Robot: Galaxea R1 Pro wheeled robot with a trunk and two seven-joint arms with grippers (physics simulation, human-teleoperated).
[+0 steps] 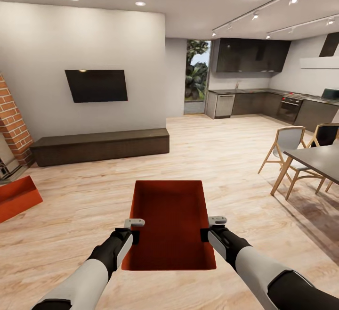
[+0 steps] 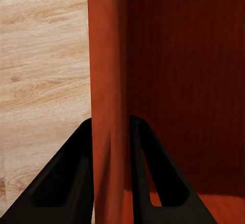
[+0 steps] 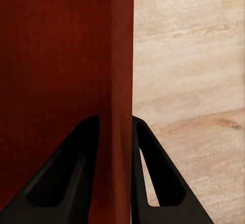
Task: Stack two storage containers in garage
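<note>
Head view: one storage container (image 1: 172, 220) is pinched between left gripper (image 1: 134, 234) and right gripper (image 1: 209, 232), each clamped on a side wall; garage trip and stacking are still undone.

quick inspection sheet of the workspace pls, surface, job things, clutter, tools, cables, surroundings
surface: light wood plank floor, living room.
job's things: one orange-red container held between both arms; second container on the floor at far left, partly cut off by the frame.
clutter: nothing seen.
grippers: left tool shut on the container's left wall; right tool shut on its right wall, one finger inside and one outside each.
cables: nothing seen.
surroundings: wall TV, dark low bench, brick fireplace, dining table, chairs, kitchen behind.
</note>
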